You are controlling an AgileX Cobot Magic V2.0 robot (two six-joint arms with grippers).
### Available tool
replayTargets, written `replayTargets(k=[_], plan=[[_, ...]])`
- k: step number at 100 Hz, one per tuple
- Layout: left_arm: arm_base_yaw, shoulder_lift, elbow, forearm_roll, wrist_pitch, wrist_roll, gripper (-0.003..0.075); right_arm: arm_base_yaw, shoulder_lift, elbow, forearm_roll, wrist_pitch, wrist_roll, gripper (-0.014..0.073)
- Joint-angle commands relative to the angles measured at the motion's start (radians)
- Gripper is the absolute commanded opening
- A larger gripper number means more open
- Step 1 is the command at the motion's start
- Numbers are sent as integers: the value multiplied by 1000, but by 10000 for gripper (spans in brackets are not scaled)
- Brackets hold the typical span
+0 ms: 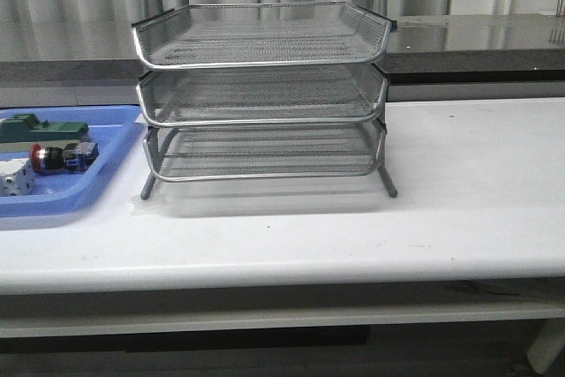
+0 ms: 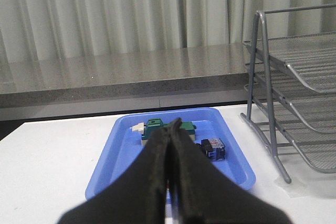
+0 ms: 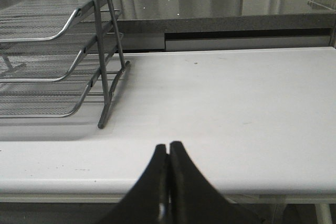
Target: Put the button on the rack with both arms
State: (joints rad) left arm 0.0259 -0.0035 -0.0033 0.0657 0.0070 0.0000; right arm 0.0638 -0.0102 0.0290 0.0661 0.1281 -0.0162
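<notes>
- Front view: the rack (image 1: pixel 262 94) stands on the white table (image 1: pixel 459 192). To the rack's left lies the blue tray (image 1: pixel 84 187); in it rests the button (image 1: pixel 60 157), red cap pointing away from the rack, between a green block (image 1: pixel 40 129) and a white cube (image 1: pixel 15 179).
- Left wrist view: the left gripper (image 2: pixel 171 129) has its fingers pressed together, holding nothing, short of the tray.
- Right wrist view: the right gripper (image 3: pixel 168 148) is likewise closed and empty, on the rack's other side.
</notes>
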Motion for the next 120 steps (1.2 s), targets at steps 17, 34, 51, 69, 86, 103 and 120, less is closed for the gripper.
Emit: replayTargets(k=[17, 34, 51, 69, 86, 103, 120], plan=[[3, -32, 56, -9, -73, -12, -21, -9, -20, -20, -6, -87, -1, -61], [3, -32, 56, -9, -73, -12, -21, -9, -20, -20, -6, -87, -1, -61], [3, -32, 56, -9, -73, -12, -21, -9, -20, -20, -6, -87, -1, -61], [3, -32, 56, -9, -73, -12, -21, -9, -20, -20, -6, -94, -1, -61], [3, -32, 56, -9, -73, -12, -21, -9, -20, -21, -6, -160, -1, -61], [3, -32, 56, -9, -73, -12, -21, -9, -7, -88, -5, -122, -1, -61], [3, -32, 56, -9, -73, -12, -21, -9, 78, -255, 28, 26, -1, -61]])
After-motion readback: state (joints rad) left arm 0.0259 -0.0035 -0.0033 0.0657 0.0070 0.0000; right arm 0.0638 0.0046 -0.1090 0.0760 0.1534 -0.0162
